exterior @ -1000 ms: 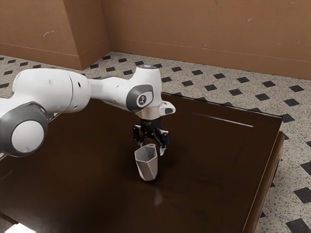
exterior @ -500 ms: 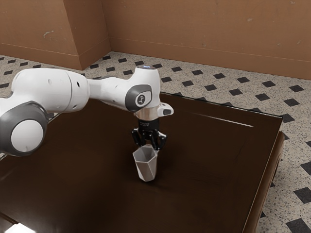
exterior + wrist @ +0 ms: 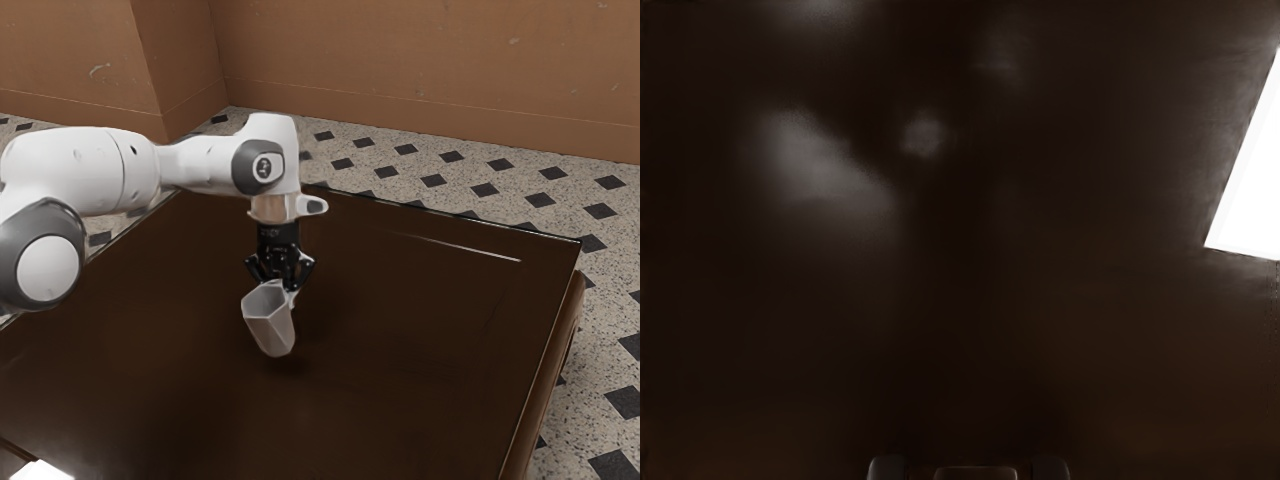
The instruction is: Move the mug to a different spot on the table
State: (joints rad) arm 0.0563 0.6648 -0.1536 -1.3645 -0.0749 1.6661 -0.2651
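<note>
A grey faceted mug [image 3: 268,318] hangs tilted just above the dark brown table [image 3: 430,320], lifted clear of the surface with its shadow beneath it. My black gripper [image 3: 279,283] points down and is shut on the mug's rim on the side toward the exterior view's right. The white arm reaches in from the exterior view's left. In the wrist view the dark tabletop [image 3: 940,300] lies below the hand, with faint pale reflections on it.
The table's far edge and its edge at the exterior view's right border a checkered tile floor [image 3: 480,170]. Brown walls stand behind. A bright patch [image 3: 1252,190] lies at the rim of the wrist view beyond the tabletop.
My gripper closed on the mug's rim, lifted it off the table and carried it toward the exterior view's left. The mug now hangs tilted.
</note>
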